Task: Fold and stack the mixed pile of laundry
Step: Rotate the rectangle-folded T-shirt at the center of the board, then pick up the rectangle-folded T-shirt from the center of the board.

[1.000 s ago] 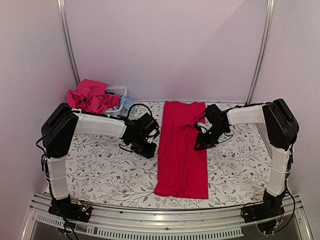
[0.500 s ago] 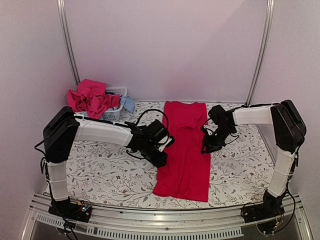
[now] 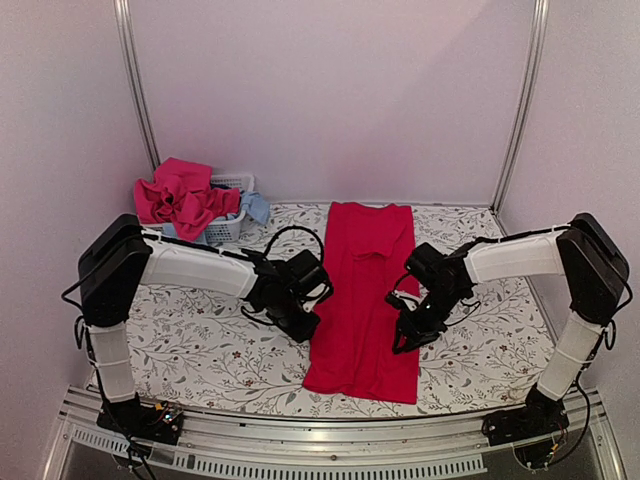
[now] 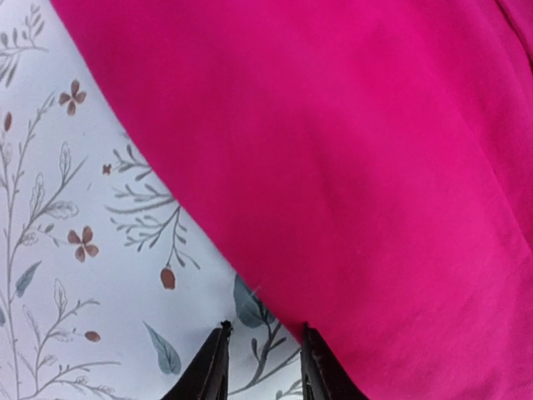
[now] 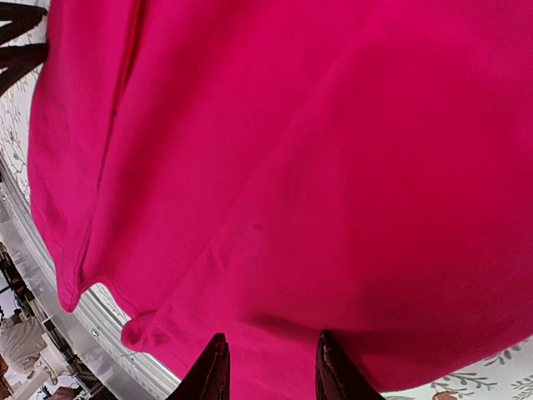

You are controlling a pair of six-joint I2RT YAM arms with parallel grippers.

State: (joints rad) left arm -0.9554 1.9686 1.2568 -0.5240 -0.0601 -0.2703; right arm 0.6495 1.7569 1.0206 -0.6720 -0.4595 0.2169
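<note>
A long red garment [image 3: 365,290] from the mixed laundry pile lies flat down the middle of the floral table [image 3: 200,340]. My left gripper [image 3: 305,328] is low at its left edge. In the left wrist view this gripper [image 4: 262,337] is open, with tablecloth between the fingers and the garment's hem [image 4: 350,150] beside the right finger. My right gripper [image 3: 402,343] is at the garment's right edge nearer the front. In the right wrist view it [image 5: 268,354] is open just above the red cloth [image 5: 291,167], holding nothing. The other pieces [image 3: 180,195] are heaped at the back left.
A white slatted basket [image 3: 232,228] stands at the back left under the pink-red heap, with a light blue cloth [image 3: 257,207] hanging beside it. A metal rail [image 3: 300,440] runs along the table's near edge, close to the garment's bottom hem. Walls enclose the back and sides.
My right gripper has moved down the garment's right edge toward the front. My left gripper went to the garment's left edge and a little nearer. The garment's lower part has shifted slightly left.
</note>
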